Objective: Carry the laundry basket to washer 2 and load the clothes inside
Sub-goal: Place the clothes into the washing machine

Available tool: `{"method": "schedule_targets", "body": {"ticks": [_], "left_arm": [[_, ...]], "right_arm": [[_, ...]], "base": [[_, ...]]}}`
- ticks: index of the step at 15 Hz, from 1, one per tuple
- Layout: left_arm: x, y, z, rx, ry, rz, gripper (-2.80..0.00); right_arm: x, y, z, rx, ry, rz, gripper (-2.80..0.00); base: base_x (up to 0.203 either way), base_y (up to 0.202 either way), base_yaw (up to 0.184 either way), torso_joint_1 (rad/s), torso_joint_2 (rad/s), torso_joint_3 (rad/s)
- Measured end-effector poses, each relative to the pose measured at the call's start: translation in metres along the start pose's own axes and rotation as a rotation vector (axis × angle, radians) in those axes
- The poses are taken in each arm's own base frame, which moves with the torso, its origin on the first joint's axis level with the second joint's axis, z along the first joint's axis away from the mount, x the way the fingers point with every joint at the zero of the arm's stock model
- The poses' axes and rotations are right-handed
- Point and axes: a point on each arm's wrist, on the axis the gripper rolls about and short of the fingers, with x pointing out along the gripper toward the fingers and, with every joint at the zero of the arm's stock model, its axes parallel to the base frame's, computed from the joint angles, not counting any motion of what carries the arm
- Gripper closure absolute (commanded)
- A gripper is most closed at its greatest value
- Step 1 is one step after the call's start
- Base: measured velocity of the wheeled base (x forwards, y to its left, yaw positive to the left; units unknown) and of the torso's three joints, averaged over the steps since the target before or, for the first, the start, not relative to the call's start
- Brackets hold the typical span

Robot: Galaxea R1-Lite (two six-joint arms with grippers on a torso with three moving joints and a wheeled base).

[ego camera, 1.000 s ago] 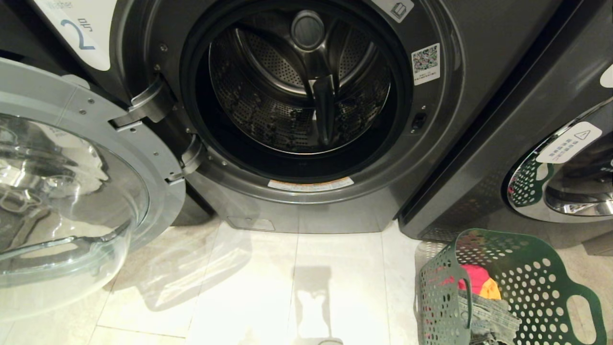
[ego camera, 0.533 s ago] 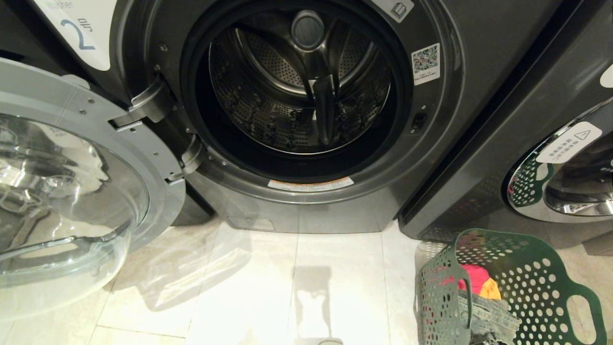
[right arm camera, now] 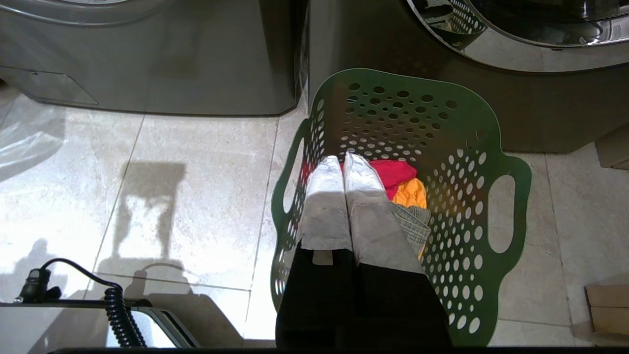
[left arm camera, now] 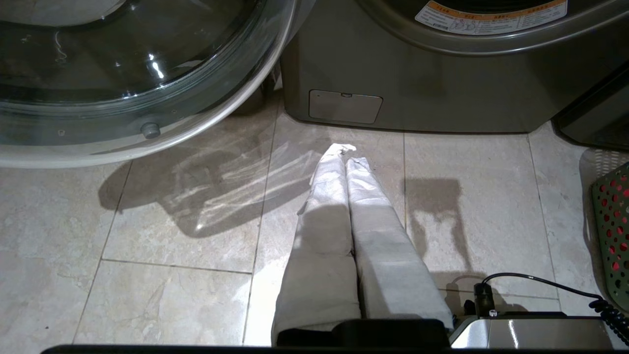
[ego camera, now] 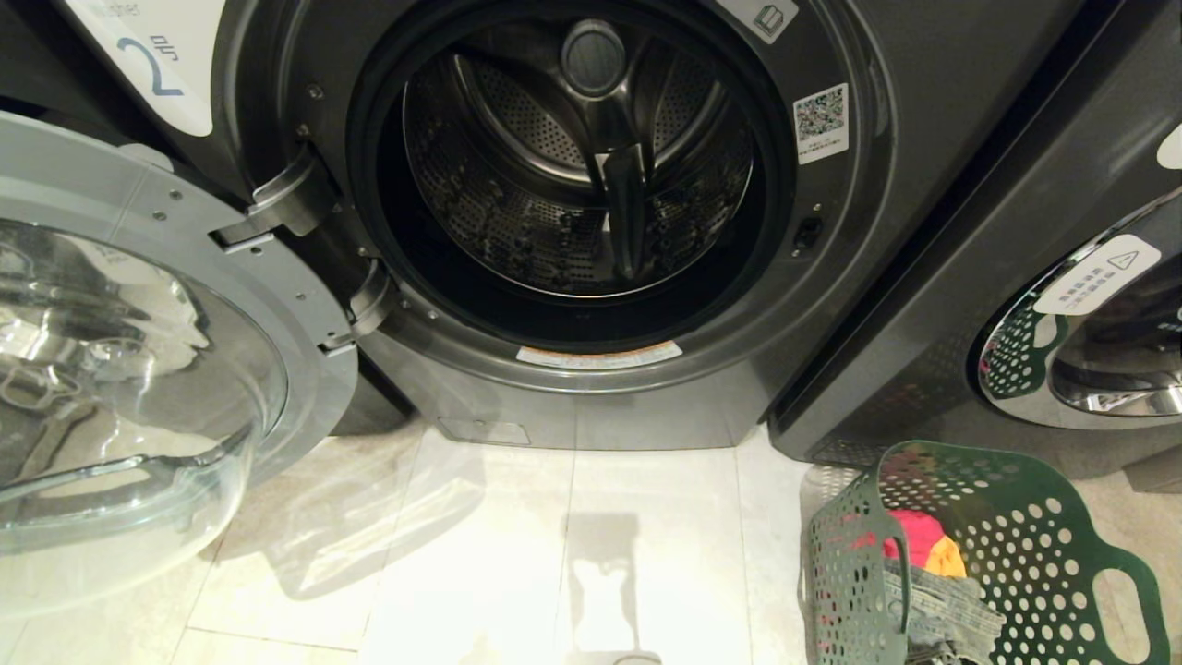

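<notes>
Washer 2 (ego camera: pixel 831 305) fills the head view, its drum (ego camera: pixel 582 166) bare and its glass door (ego camera: pixel 138 388) swung wide to the left. The dark green laundry basket (ego camera: pixel 1043 536) stands on the floor at the lower right, before the neighbouring machine. Inside lie the clothes (right arm camera: pixel 408 184): red, orange-yellow and grey-blue denim. My right gripper (right arm camera: pixel 342 158) hangs shut above the basket (right arm camera: pixel 457 147), holding nothing. My left gripper (left arm camera: pixel 345 151) is shut and empty over the tiles in front of washer 2 (left arm camera: pixel 432 93). Neither gripper shows in the head view.
A second dark grey machine (ego camera: pixel 1016 259) with a chrome-rimmed door (ego camera: pixel 1080 369) stands to the right of washer 2. Pale floor tiles (ego camera: pixel 517 554) stretch between the open door and the basket. Part of the robot base and a coiled black cable (right arm camera: pixel 115 314) sit low in the wrist views.
</notes>
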Motion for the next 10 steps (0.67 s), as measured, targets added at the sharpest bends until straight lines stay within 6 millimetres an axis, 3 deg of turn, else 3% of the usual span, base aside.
{"method": "schedule_targets", "body": {"ticks": [10], "left_arm": [[0.0,0.0,0.0001,0.001,-0.001,0.0,0.0]], "right_arm": [[0.0,0.0,0.0,0.0,0.0,-0.001,0.0]], "base": [[0.0,0.0,0.0,0.0,0.0,0.0]]}}
